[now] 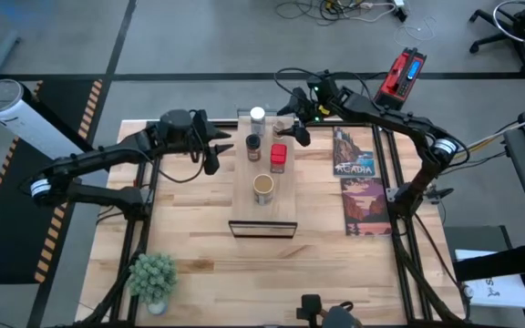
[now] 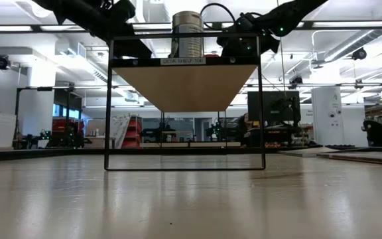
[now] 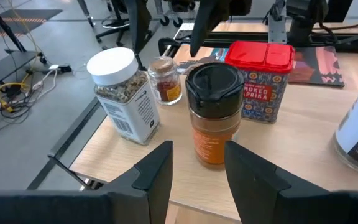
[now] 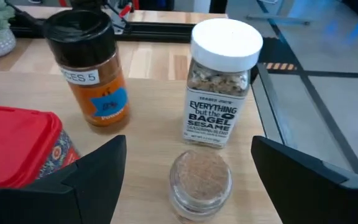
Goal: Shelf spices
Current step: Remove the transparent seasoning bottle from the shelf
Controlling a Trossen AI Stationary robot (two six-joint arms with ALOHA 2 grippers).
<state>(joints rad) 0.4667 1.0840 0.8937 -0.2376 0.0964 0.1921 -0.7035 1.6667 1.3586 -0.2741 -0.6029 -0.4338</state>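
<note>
Pale-wood shelf (image 1: pixel 264 211) carries the spices; from table level only the tan-topped jar (image 2: pixel 188 33) shows above its dark edge, the rest hidden. White-capped jar (image 4: pixel 224 87), black-lidded jar (image 3: pixel 213 112) and red tin (image 3: pixel 260 78) crowd the far end (a small glass jar (image 4: pixel 201 180) too); near half bare but for the tan-topped jar. Left gripper (image 3: pixel 194 180) hangs part open beside them; right gripper (image 4: pixel 185 180) spread wide around the small jar.

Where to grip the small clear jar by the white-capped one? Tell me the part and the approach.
Grip the small jar across its round sides just below the top, coming in level from the right gripper's side. It stands upright between those open fingers, with the white-capped jar close behind.
</note>
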